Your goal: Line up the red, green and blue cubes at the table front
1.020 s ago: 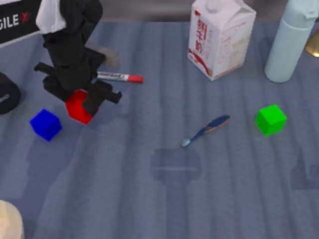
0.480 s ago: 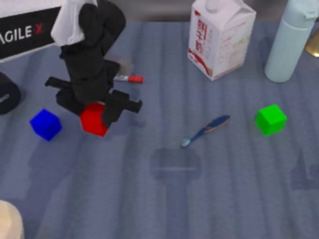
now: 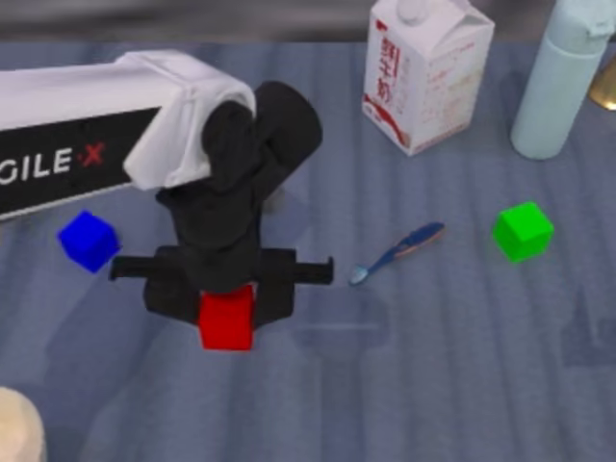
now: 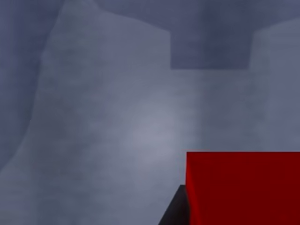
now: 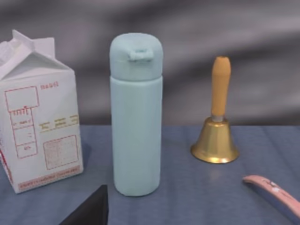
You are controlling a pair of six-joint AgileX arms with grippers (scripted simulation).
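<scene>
Your table [image 3: 452,385] is a wide, flat grey-blue sheet with faint darker stripes running lengthwise, matte like cloth. Across its left half reaches your left arm [image 3: 106,144], a smooth white shell with white lettering on a black band that ends in a bulky black wrist. Its left gripper [image 3: 227,308] hangs left of the table's middle, fingers closed on the red cube [image 3: 226,320], a glossy flat-faced block that fills the near corner of the left wrist view with a dark finger [image 4: 176,211] pressed against its side. At the back of the table stands a white milk carton [image 3: 423,72], gabled and printed in red, and to its right a tall pale blue-green bottle [image 3: 563,82], a smooth cylinder with a rounded cap. The right wrist view adds a polished brass bell [image 5: 215,140] with a wooden handle just beside that bottle. Only one fingertip of your right gripper is in view, so you cannot tell how its fingers stand. The green cube [image 3: 523,230] sits on the table's right side and the blue cube [image 3: 88,240] near the left edge, both shiny and sharp-edged. Between the red and green cubes lies a slim blue spoon [image 3: 397,253], set at a slant.
</scene>
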